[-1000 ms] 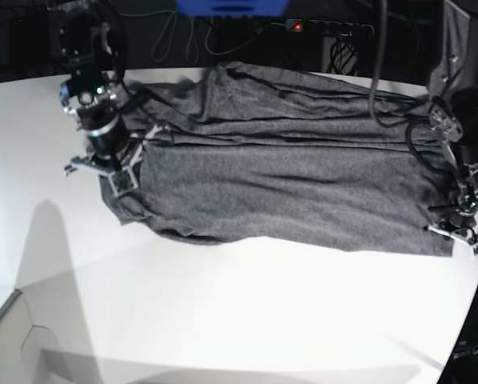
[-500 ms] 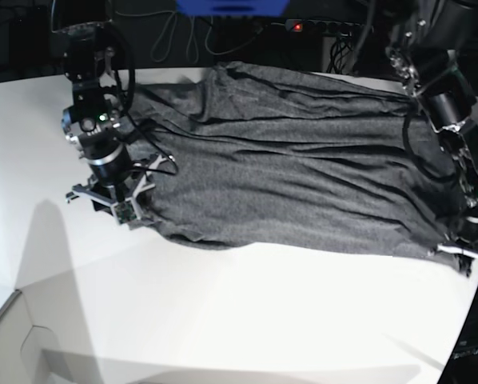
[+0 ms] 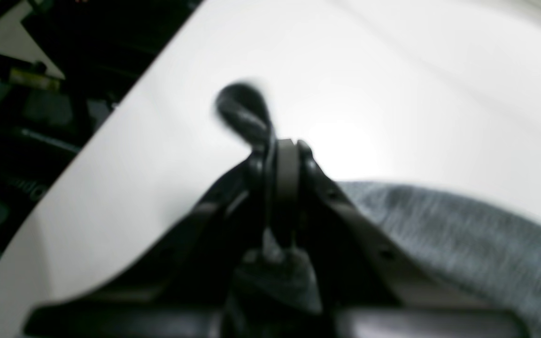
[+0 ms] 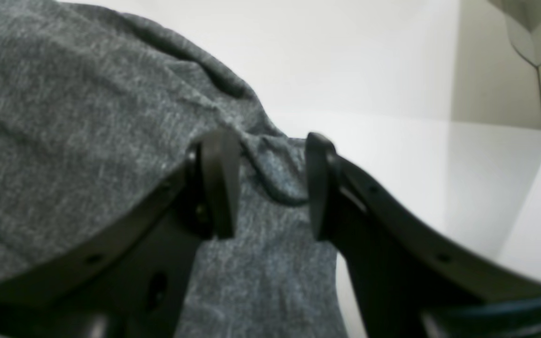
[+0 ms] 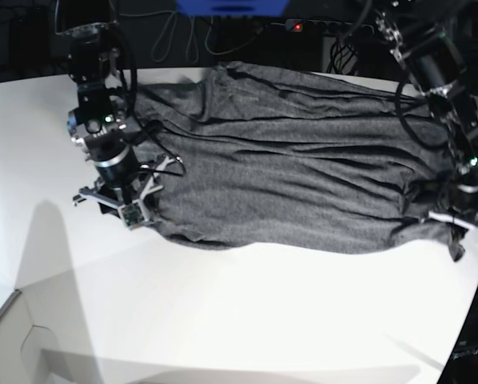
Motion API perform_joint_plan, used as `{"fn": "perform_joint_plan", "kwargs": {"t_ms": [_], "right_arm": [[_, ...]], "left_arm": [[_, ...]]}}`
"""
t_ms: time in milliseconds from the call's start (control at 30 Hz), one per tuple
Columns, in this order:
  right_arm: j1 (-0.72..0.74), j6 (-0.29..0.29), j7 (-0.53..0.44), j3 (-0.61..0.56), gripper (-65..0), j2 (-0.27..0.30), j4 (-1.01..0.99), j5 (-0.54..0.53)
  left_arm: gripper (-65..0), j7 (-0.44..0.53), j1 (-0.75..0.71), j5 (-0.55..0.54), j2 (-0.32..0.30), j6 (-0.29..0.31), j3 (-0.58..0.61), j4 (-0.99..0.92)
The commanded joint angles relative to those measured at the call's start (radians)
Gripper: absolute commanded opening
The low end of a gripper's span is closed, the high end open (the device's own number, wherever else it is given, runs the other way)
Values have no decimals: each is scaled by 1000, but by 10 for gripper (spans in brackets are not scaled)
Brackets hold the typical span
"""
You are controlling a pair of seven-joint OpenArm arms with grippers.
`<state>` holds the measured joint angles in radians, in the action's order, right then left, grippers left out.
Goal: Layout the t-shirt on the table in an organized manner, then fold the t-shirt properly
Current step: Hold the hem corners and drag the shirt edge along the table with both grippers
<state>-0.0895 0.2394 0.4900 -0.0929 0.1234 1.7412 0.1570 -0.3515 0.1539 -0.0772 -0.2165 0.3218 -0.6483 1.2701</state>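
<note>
The dark grey t-shirt (image 5: pixel 295 176) lies spread and wrinkled across the white table (image 5: pixel 247 312). In the base view my right gripper (image 5: pixel 131 213) stands at the shirt's front left corner. The right wrist view shows this gripper (image 4: pixel 268 188) open, its fingers (image 4: pixel 219 183) astride the shirt's edge (image 4: pixel 87 141), which lies loose beneath them. My left gripper (image 5: pixel 464 230) is at the shirt's front right corner, near the table's edge. In the left wrist view it (image 3: pixel 281 150) is shut on a pinch of the t-shirt (image 3: pixel 463 234), and a dark tuft pokes out past the tips.
The table's curved right edge (image 3: pixel 111 155) runs close beside the left gripper, with dark floor and gear beyond it. Cables and a power strip (image 5: pixel 327 28) lie behind the table. A pale box corner (image 5: pixel 15 336) sits at the front left.
The right gripper carried its corner toward the front, then opened and let the cloth go. The left gripper stayed shut and lifted its corner; the cloth now bunches there.
</note>
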Motion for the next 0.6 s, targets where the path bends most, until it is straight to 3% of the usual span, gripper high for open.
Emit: {"fn": "perform_joint_plan", "kwargs": {"t_ms": [0,167,333,467,567], "right_arm": [[15,-2,-23,-3,-408,-8,19,-4],[49,-2,-11,-5,-391,-29,9,-4],[168,-1,143,-6,-311,-60,-60,-4],[267,73,184,-6,-310,-83,-148,-4],[330,87,184,-9,-310,-89,-229,-4]], "left_arm": [[-650,27,8,-9,-19,0,-3,29],[-650,30,-12,-9,-19,0,-5,39],[-650,30,-7,-9,-24,0,-5,32],[-650,29,0,-9,-25,0,-5,29],[-650,29,2,-9,-22,0,-5,30]]}}
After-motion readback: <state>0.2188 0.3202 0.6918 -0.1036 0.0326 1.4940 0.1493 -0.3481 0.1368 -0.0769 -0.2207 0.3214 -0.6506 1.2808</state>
